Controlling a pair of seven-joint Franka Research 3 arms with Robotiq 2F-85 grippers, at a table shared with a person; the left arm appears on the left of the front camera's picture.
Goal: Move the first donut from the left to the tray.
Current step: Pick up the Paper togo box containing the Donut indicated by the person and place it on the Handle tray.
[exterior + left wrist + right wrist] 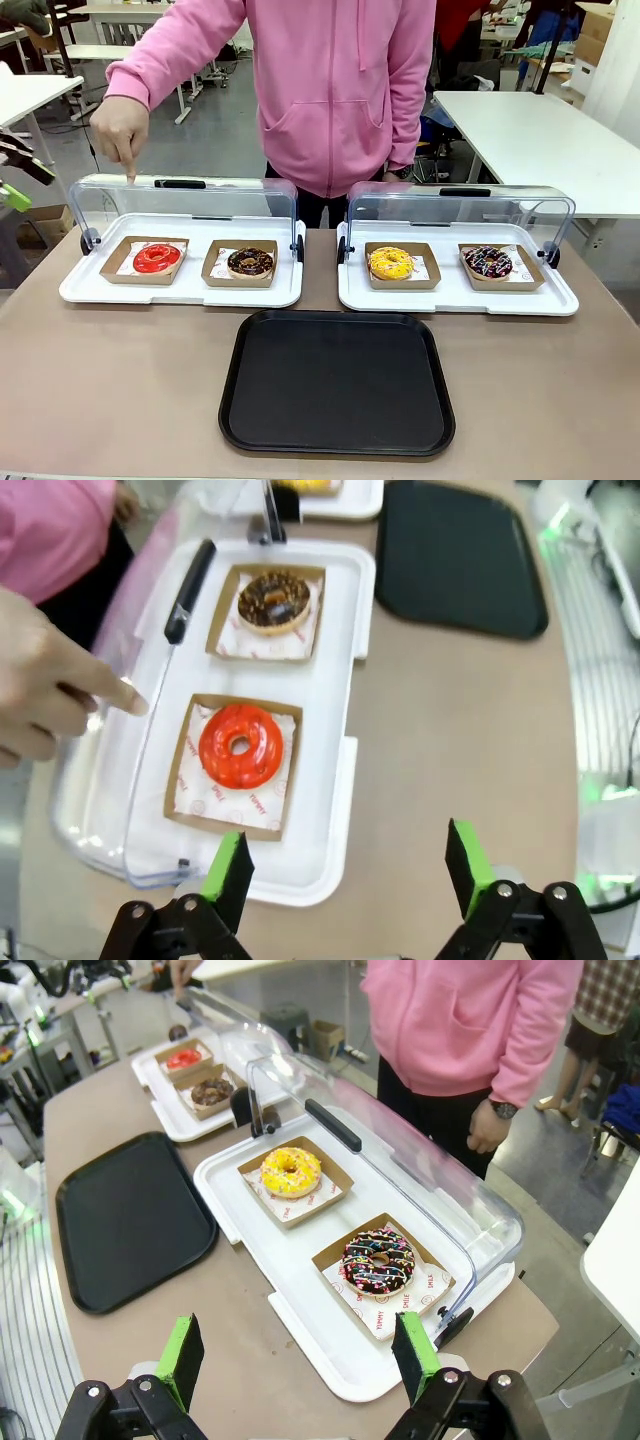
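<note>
Red-glazed donut point(157, 258) sitting in its brown holder point(112, 273), leftmost on the left white tray point(80, 291), person's hand point(121, 128) pointing down at it, black tray point(337, 385) just in front, left gripper point(348, 852) fingers spread wide, right gripper point(298, 1345) spread too.

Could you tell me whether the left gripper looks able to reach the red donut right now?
Probably yes: the clear lid is swung back, the open left gripper hovers near the red donut, and the person's hand is off to one side.

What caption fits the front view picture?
Person's hand points down toward the red donut, black tray lying in front.
</note>
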